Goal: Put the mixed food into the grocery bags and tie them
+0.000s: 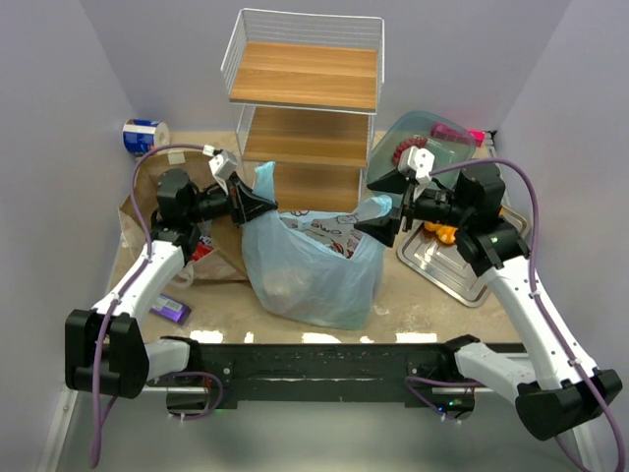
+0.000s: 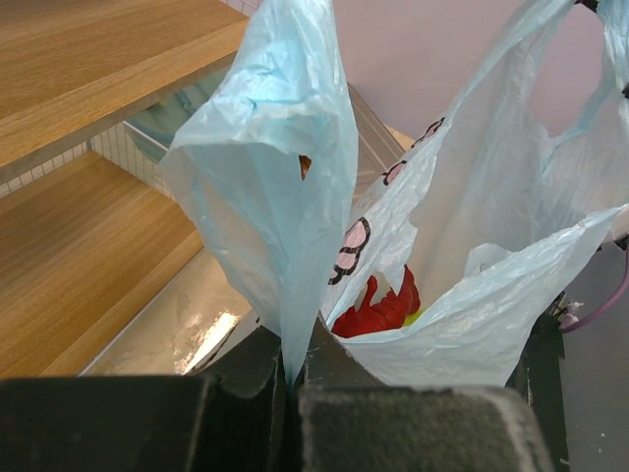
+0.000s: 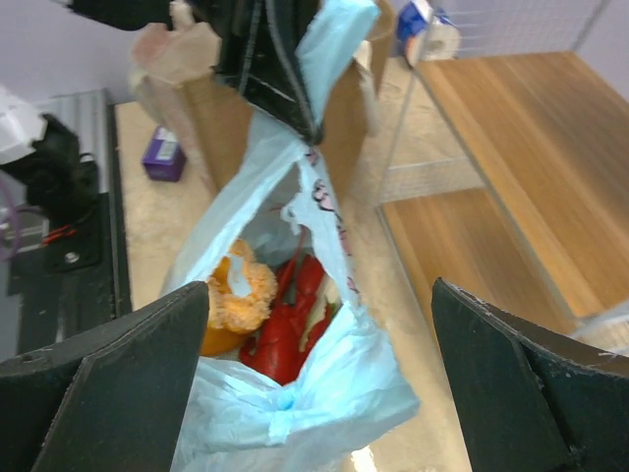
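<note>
We clamp our left tool [image 1: 260, 204] on one handle of the light-blue plastic bag [image 1: 314, 280], which stands in the middle of the surface [image 1: 224, 298]. Our right tool [image 1: 385, 208] stands wide apart at the opposite handle. Inside lie the red lobster [image 3: 285, 334] and a bread [image 3: 239, 293].

lobster [image 2: 378, 310]: peeking out partly, plastic bag [image 2: 285, 197] covering the rest
paper bag [image 1: 135, 218]: lying largely behind the left arm [image 1: 147, 280]
orange item [image 1: 444, 234]: hiding under the right arm [image 1: 511, 275], unidentifiable
</note>
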Robot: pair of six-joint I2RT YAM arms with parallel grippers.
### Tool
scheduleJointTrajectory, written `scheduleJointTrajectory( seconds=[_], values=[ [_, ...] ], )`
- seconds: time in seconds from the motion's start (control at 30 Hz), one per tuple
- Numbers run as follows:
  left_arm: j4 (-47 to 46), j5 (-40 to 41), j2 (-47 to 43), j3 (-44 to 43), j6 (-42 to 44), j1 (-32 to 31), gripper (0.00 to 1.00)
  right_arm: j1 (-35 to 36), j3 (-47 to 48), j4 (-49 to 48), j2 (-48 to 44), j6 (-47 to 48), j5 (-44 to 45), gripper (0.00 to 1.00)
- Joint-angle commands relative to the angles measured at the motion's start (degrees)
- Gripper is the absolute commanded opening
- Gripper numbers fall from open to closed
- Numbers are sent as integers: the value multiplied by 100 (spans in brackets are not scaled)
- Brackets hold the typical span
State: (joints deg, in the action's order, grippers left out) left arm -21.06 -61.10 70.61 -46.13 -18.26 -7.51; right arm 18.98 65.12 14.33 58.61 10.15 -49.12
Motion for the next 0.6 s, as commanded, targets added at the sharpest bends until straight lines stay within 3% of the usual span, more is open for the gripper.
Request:
scheduleJointTrajectory(
  seconds=[0.0, 0.27, 0.57],
  values=[
    [-223, -86, -144, -45, 33, 56, 0, -88, -61, -360, -104, 5, -1072, 99],
    [-249, -69, -91, -45, -2, 48, 0, -97, -219, -159, -148, 22, -1363, 99],
    [-328, -86, -126, -10, -63, 56, 0, -167, -491, 114, -289, 215, -730, 99]
  ],
)
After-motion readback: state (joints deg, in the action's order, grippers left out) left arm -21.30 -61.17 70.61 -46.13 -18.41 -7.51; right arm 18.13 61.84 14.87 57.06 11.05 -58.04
